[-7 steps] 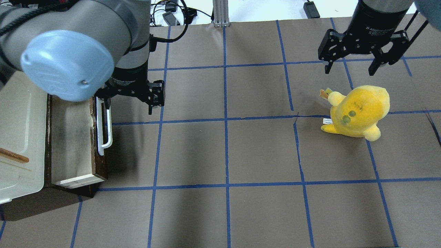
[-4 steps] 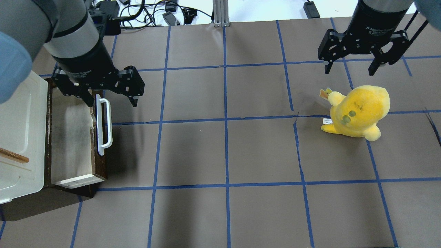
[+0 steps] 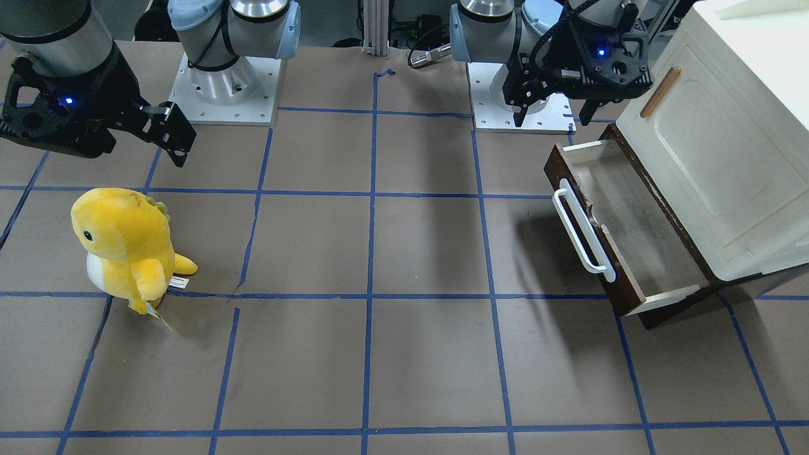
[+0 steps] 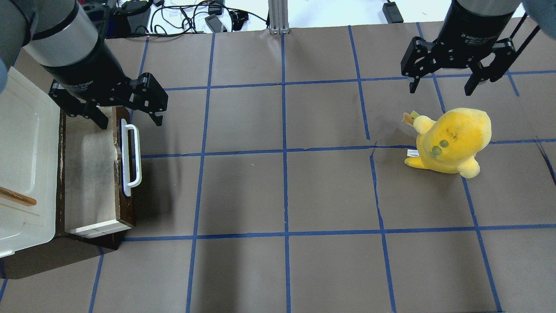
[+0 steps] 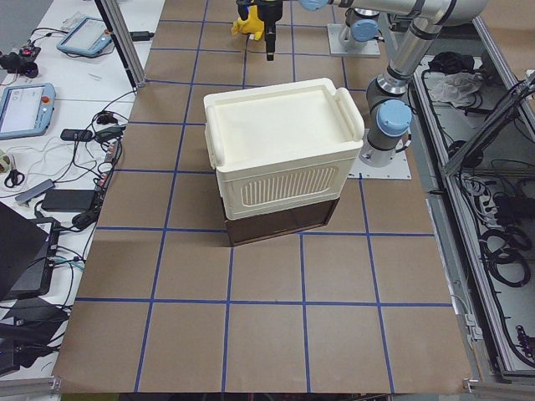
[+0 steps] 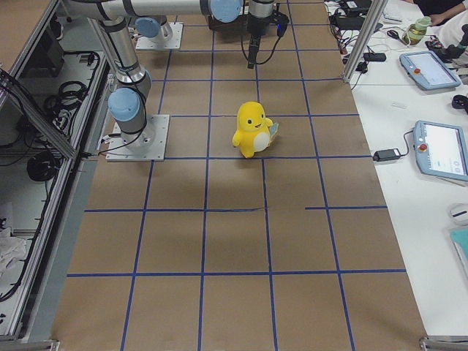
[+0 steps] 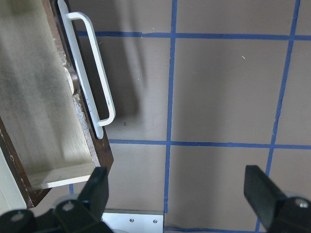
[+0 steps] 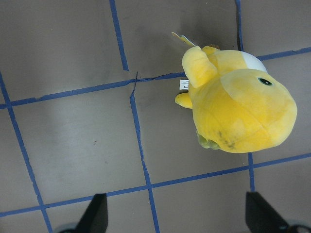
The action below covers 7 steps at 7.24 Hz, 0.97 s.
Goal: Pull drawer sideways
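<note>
At the far left the cream-white plastic cabinet [image 4: 26,165] stands on a dark brown base, a small wooden handle [image 4: 17,196] on its door. The wide, shallow drawer [image 4: 89,174], with its dark brown wooden front, stands pulled out from beneath the cabinet, showing pale wood sides and a greyish floor. Its long white bar handle [image 4: 130,158] faces the middle of the brown paper-covered table [image 4: 282,191] with its blue tape grid. The view from the table's left end shows only the cabinet's lid and ribbed wall, which hide the drawer. The left gripper [image 4: 128,121] hangs above one end of the drawer, fingers spread wide and gripping nothing. From overhead the end of the bar handle seems to lie between the fingers. The left wrist camera shows bare paper and tape in that gap, with the drawer's corner just beside one finger [image 7: 97,187] and the handle beyond it. The front-facing view shows this gripper well above the drawer, touching nothing. Farther right, the yellow plush dinosaur [image 4: 451,139] with a white belly sits upright on the paper. The overhead view gives only its back and green spines; the front-facing view shows its eye and belly. The right gripper [image 4: 440,87] hovers above and beyond the plush, fingers splayed apart and grasping nothing. Its wrist camera shows the plush ahead of the gap, nearer one finger [image 8: 262,213].
</note>
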Each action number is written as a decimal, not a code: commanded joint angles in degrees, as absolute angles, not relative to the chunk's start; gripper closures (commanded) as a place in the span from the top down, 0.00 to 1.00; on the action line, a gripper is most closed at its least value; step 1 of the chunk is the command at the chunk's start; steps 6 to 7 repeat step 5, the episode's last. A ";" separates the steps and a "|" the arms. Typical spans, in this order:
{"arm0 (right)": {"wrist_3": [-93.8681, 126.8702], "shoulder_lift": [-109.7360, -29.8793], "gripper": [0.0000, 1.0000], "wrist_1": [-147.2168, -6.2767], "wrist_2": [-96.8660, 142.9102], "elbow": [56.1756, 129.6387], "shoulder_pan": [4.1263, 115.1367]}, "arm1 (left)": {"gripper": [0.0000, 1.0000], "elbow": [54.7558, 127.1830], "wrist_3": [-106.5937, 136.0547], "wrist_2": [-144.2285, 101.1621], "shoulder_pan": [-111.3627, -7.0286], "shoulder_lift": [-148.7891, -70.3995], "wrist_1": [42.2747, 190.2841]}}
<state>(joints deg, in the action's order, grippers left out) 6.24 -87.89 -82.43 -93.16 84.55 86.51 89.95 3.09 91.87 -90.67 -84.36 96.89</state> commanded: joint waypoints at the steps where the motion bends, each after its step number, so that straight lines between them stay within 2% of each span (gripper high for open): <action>1: 6.24 -87.89 1.00 -82.44 -93.16 84.55 86.57 | 0.99 89.83 3.16 91.76 -90.62 -84.37 96.68; 7: 6.24 -87.89 1.00 -82.44 -93.16 84.55 86.49 | 1.00 90.17 3.43 91.93 -90.70 -83.59 96.85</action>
